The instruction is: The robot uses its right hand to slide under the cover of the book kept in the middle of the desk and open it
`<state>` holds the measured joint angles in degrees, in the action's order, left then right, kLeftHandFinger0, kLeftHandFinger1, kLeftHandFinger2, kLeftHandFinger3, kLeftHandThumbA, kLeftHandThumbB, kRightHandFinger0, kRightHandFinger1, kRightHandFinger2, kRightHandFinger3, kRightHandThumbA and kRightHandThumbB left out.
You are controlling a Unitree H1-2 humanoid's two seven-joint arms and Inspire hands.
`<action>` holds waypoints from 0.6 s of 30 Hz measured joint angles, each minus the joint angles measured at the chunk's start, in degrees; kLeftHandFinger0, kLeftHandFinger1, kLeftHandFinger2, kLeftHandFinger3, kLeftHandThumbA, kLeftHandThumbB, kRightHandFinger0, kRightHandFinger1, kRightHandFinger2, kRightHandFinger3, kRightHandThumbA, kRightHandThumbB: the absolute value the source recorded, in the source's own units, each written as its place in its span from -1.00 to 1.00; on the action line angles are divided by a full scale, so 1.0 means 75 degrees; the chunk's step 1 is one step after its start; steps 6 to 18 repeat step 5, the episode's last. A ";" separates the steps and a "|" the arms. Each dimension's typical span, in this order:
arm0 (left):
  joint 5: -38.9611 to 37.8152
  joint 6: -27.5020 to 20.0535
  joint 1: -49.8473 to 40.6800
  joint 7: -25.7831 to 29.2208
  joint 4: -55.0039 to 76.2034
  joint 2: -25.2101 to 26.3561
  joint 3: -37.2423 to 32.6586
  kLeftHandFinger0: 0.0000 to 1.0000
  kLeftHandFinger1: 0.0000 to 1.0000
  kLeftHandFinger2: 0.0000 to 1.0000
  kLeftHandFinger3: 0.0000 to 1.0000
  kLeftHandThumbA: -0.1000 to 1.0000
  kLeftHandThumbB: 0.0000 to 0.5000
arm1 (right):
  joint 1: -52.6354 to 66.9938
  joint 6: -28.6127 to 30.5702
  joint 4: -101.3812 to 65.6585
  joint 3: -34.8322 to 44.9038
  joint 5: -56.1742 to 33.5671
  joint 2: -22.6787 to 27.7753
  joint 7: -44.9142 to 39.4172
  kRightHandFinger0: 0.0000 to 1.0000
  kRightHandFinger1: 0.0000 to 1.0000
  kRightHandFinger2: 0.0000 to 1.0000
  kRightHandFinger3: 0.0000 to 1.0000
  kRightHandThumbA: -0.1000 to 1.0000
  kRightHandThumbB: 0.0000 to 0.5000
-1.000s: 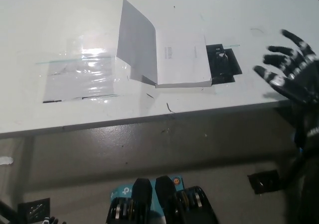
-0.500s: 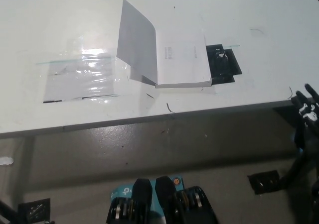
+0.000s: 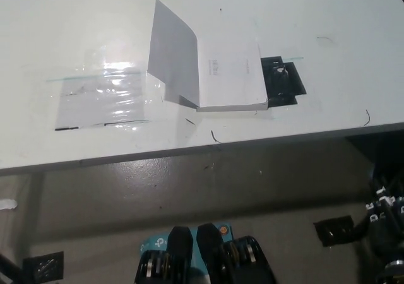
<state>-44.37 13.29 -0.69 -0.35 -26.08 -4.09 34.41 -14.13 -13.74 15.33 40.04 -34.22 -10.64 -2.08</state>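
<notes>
The white book point(image 3: 228, 76) is lying open mid-desk, its cover point(image 3: 173, 53) standing tilted up at the left, printed page facing up

Right hand point(image 3: 386, 202): cut off by the right picture edge; finger position cannot be determined.
Left hand: out of frame.
Book point(image 3: 214, 69) page print: too small to read.
Black patch point(image 3: 283, 82): partly hidden under the book.
Desk point(image 3: 63, 19): cut off at three picture edges.
</notes>
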 measured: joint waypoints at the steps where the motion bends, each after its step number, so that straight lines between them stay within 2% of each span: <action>1: -0.0004 -0.0005 -0.0001 -0.0002 -0.0010 -0.0001 0.0010 0.93 0.78 0.68 0.95 1.00 -0.63 | 0.0004 0.0088 0.0223 0.0025 -0.0056 0.0000 0.0031 0.59 0.41 0.47 0.94 1.00 -0.53; 2: -0.0008 -0.0013 0.0000 -0.0003 -0.0014 -0.0002 0.0015 0.96 0.80 0.72 1.00 1.00 -0.65 | 0.0007 0.0155 0.0341 0.0036 -0.0086 0.0000 0.0056 0.57 0.39 0.45 0.96 1.00 -0.52; 4: -0.0013 -0.0031 -0.0002 -0.0016 -0.0015 -0.0002 0.0017 0.96 0.75 0.70 1.00 1.00 -0.67 | 0.0013 0.0275 0.0536 0.0059 -0.0153 -0.0001 0.0117 0.67 0.42 0.48 1.00 1.00 -0.56; 18: -0.0013 -0.0031 -0.0002 -0.0016 -0.0015 -0.0002 0.0017 0.96 0.75 0.70 1.00 1.00 -0.67 | 0.0013 0.0275 0.0536 0.0059 -0.0153 -0.0001 0.0117 0.67 0.42 0.48 1.00 1.00 -0.56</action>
